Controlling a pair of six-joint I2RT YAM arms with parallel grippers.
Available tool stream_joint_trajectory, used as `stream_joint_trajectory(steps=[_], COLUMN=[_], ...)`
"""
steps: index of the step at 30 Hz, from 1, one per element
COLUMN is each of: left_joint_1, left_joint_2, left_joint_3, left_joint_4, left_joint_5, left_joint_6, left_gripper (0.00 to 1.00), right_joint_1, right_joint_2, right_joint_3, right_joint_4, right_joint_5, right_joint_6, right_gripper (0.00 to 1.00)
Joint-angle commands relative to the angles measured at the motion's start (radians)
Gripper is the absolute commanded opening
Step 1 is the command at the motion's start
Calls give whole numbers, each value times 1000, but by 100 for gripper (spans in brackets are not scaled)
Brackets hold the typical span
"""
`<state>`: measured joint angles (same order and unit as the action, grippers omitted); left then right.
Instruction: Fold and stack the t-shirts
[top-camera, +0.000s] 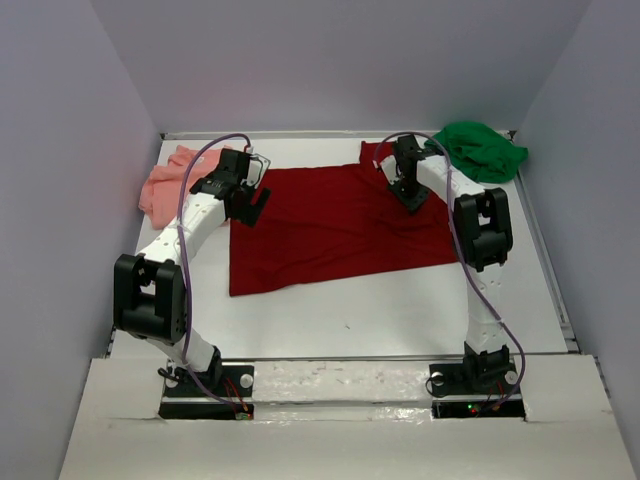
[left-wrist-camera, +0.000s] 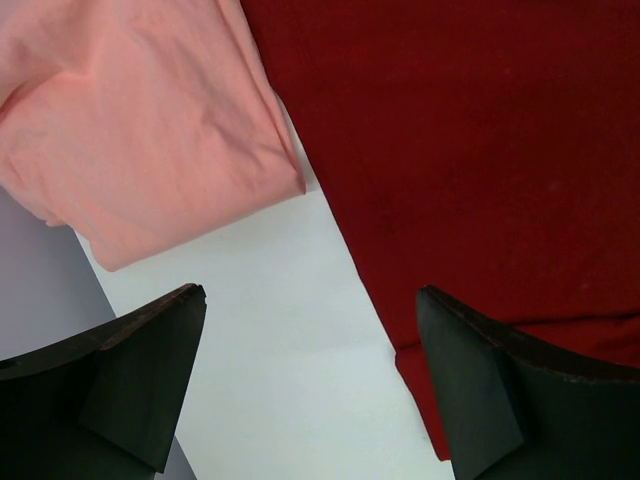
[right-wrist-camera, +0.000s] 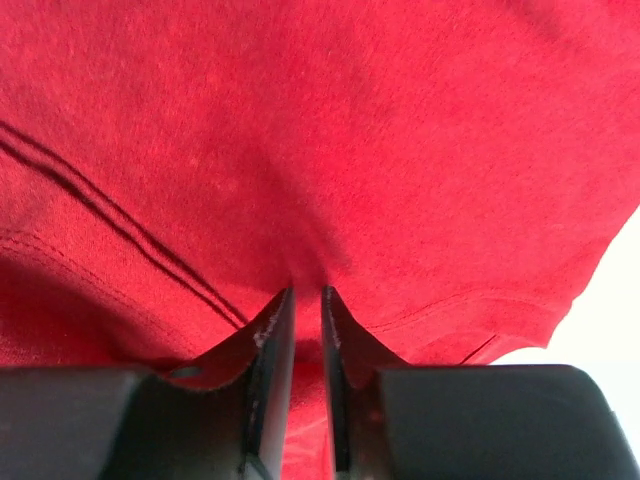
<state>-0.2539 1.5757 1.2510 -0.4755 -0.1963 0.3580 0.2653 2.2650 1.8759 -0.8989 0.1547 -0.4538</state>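
Right gripper (right-wrist-camera: 307, 292): jaws nearly together, just over the dark red t-shirt (top-camera: 330, 230) near its upper right edge; no cloth is held between them yet. Left gripper (left-wrist-camera: 310, 292): spread wide, holding nothing, over bare table (left-wrist-camera: 280, 380) between the salmon pink t-shirt (left-wrist-camera: 140, 130), upper left and partly behind the left arm (top-camera: 190, 220), and the red one. Green t-shirt (top-camera: 480, 150): crumpled, upper right corner

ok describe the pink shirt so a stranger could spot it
Start at the white table, far left corner. The pink shirt lies there in a small bundle, just left of the dark red shirt spread flat. It alone is salmon pink.
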Motion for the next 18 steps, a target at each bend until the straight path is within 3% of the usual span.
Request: stream_joint_trajectory(steps=[1, 18], left_joint_1=[-4, -15], left_joint_2=[6, 4], left_joint_3=[-2, 10], left_joint_4=[-3, -6], left_joint_5=[-15, -18], left_joint_6=[13, 13], left_gripper=[99, 99], right_joint_1=[-5, -5], right_joint_2=[-25, -84], right_joint_3=[29, -8], right_joint_4=[28, -24], right_joint_5=[3, -41], right_joint_6=[-13, 18], right_gripper=[24, 39])
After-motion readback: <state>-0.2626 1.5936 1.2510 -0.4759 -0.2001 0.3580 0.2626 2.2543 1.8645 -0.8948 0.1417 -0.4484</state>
